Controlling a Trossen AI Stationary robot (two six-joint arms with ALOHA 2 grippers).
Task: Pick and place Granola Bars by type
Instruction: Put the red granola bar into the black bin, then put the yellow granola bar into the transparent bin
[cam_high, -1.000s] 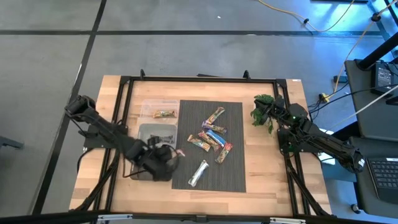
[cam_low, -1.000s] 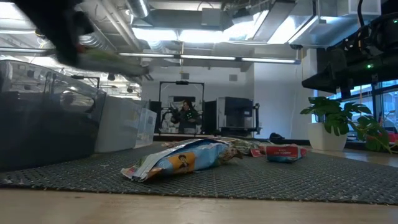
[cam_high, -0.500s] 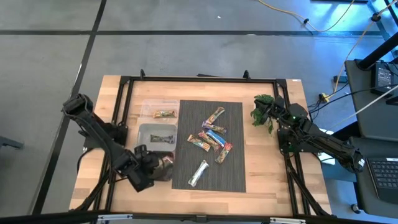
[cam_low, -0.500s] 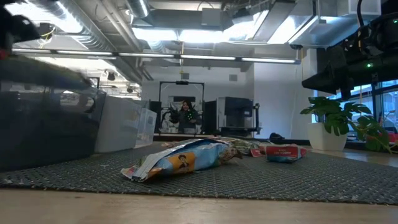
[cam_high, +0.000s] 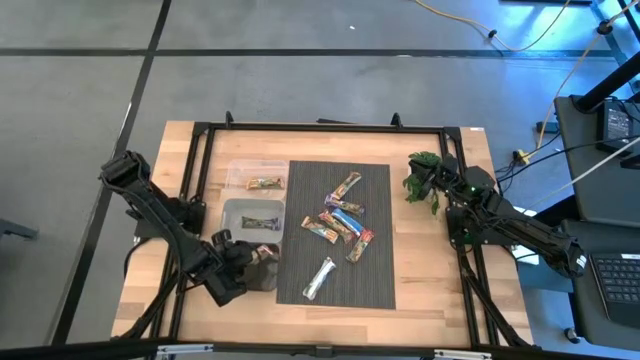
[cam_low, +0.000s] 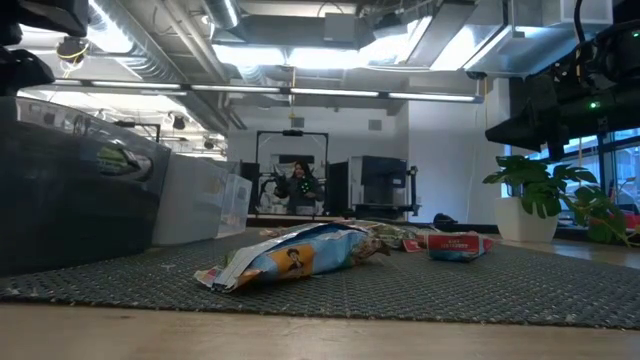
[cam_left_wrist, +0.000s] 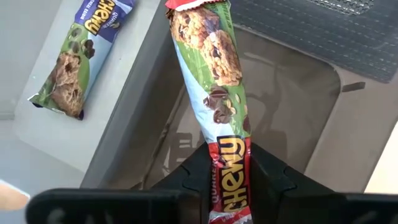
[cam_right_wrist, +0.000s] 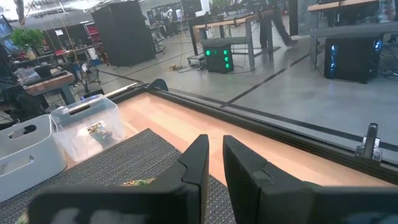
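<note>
A red-and-green wrapped chewy granola bar (cam_left_wrist: 214, 99) is clamped by its red end in the left gripper (cam_left_wrist: 227, 180), hanging over a smoky grey plastic bin (cam_left_wrist: 298, 118) at the counter's near left. The right gripper (cam_right_wrist: 214, 163) idles slightly open and empty at the far right.

A glossy, crinkled foil-look wrapper covers the granola bar (cam_left_wrist: 214, 93) pinched in the matt black plastic left hand (cam_left_wrist: 227, 186). Beneath it sits a smooth grey plastic bin (cam_left_wrist: 298, 93), translucent at its base. Beyond the hand lies a dark, coarsely woven mat (cam_high: 340, 235) on the pale, smooth wooden table (cam_high: 430, 260), framed by black metal rails (cam_high: 320, 127).
</note>
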